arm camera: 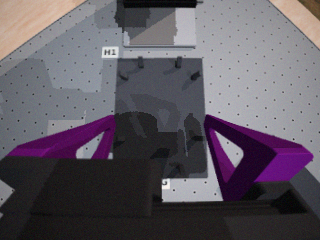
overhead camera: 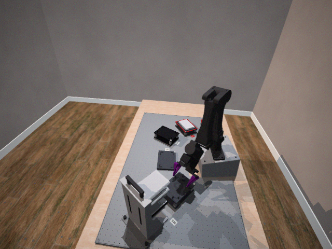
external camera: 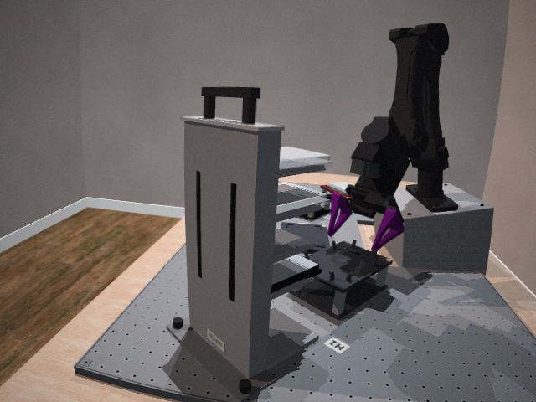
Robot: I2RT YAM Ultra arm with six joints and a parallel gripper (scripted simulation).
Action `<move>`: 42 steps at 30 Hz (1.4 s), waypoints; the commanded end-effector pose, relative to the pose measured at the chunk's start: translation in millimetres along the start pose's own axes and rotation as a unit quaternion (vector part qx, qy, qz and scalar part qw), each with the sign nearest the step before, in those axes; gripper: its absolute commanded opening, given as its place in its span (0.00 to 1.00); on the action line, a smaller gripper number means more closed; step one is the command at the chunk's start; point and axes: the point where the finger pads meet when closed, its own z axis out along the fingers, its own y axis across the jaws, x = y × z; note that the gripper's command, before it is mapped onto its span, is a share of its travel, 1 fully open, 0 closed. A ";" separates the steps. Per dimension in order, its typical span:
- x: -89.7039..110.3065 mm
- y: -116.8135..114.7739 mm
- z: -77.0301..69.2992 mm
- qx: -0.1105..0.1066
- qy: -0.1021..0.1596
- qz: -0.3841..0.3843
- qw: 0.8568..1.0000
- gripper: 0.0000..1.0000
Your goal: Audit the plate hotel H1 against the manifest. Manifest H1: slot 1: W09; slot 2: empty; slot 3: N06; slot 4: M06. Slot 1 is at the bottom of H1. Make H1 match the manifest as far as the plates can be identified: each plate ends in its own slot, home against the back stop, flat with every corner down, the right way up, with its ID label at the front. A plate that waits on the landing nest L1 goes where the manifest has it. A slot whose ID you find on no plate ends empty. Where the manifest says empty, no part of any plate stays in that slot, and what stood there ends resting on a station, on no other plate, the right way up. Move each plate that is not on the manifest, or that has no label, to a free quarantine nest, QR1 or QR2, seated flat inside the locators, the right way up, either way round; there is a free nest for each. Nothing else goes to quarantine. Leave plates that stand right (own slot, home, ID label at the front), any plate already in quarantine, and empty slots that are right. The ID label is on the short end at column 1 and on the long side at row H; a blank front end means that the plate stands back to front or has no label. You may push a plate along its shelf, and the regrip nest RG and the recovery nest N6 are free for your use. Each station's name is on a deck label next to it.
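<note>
Purple-fingered gripper (external camera: 364,228) wide open, pointing down above nest (external camera: 346,269).

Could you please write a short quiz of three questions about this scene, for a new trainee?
1. True or false: the claw is open and holds nothing.
2. What lies directly under the claw? A) the raised nest in front of the plate hotel; B) the red-rimmed nest; C) the floor.
3. Which deck label does the wrist view show?

Key: 1 true; 2 A; 3 H1.
</note>
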 end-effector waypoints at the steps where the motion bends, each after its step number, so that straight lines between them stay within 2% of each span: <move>1: -11.0 -0.6 -0.3 0.001 -0.020 0.000 1.000 1.00; 42: -44.5 -0.6 30.5 0.001 -0.021 0.000 1.000 1.00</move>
